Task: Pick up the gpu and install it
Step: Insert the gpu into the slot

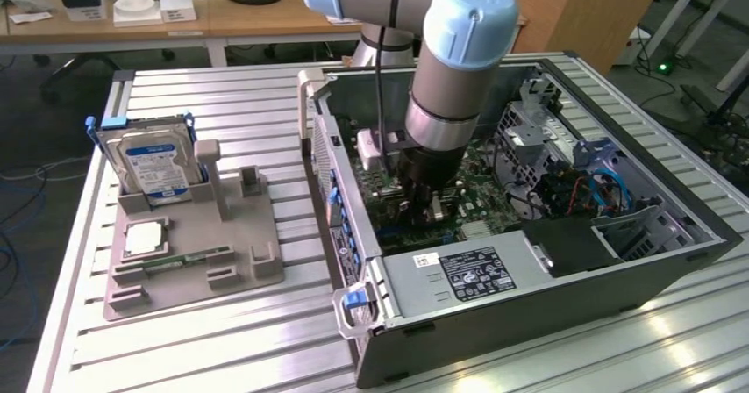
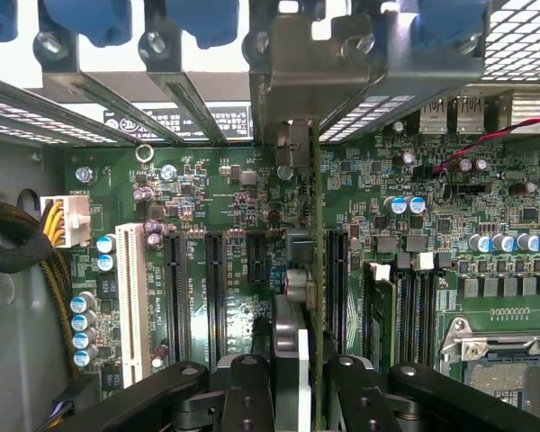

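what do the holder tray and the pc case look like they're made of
Holder tray: looks like matte beige plastic, possibly 3D printed; chunky moulded slots, no shine. PC case: seems dark painted sheet metal outside, bare grey inside, with thin folded edges and perforated panels.

gpu (image 2: 317, 270) edge-on, face unseen; jaws' tips behind arm in ext. view, label text (image 1: 472, 275) unreadable

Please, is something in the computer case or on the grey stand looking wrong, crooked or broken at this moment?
Nothing stands out. The gripper holds the gpu upright and edge-on over the motherboard, in line with the expansion slots. On the grey stand, the hard drive stands upright in its holder. No damage or loose parts show.
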`<move>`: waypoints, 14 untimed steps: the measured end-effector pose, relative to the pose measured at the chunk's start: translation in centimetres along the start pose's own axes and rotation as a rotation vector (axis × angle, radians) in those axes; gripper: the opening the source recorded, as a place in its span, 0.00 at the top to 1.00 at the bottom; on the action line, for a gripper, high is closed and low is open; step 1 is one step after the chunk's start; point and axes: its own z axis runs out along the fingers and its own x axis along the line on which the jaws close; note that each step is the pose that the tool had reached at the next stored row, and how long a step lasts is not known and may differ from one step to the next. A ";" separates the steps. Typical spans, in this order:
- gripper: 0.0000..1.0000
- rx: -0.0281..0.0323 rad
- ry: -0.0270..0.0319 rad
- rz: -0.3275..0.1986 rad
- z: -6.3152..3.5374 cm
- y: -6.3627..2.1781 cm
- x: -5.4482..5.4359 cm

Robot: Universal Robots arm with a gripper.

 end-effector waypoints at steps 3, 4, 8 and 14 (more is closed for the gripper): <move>0.65 -0.0003 0.0036 0.000 -0.29 -0.01 0.0; 0.65 0.0004 0.0031 -0.001 -0.38 -0.03 0.0; 0.65 0.0043 0.0031 -0.001 -1.06 0.01 0.0; 0.65 0.0083 0.0031 -0.001 -2.53 0.00 -0.1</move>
